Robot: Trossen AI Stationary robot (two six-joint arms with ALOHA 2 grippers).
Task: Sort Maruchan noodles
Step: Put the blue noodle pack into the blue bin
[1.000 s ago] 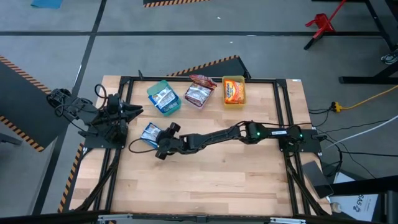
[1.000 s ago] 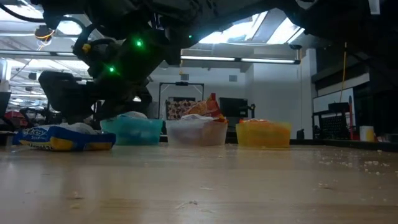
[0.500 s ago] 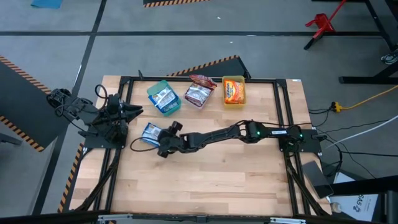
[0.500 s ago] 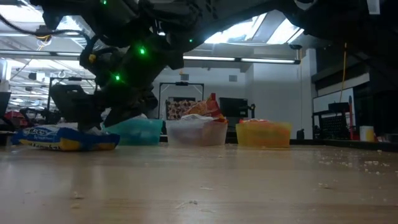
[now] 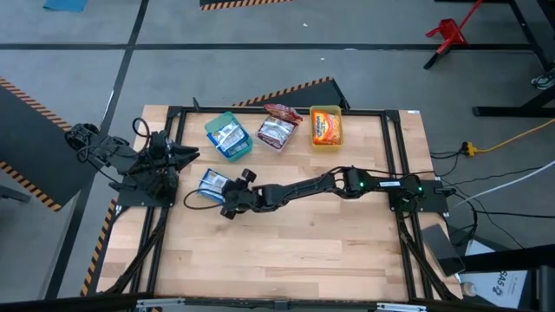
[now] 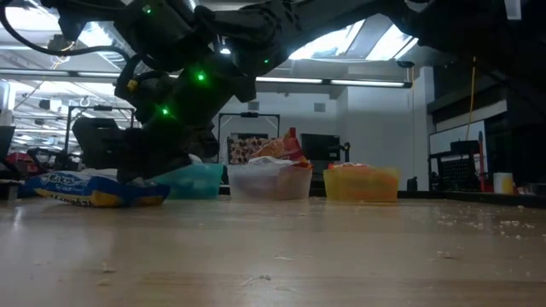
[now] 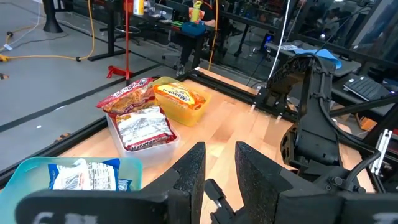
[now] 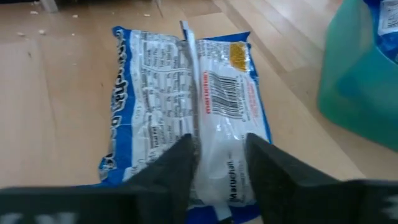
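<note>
Under the right gripper, only its wrist view shows the blue packet's barcode.

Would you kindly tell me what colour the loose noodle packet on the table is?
Blue with a white centre, seen best in the right wrist view: noodle packet.

A blue noodle packet is lying flat on the wood, back side up, barcode showing. More packets are sitting in bins: blue, maroon, orange.
</note>
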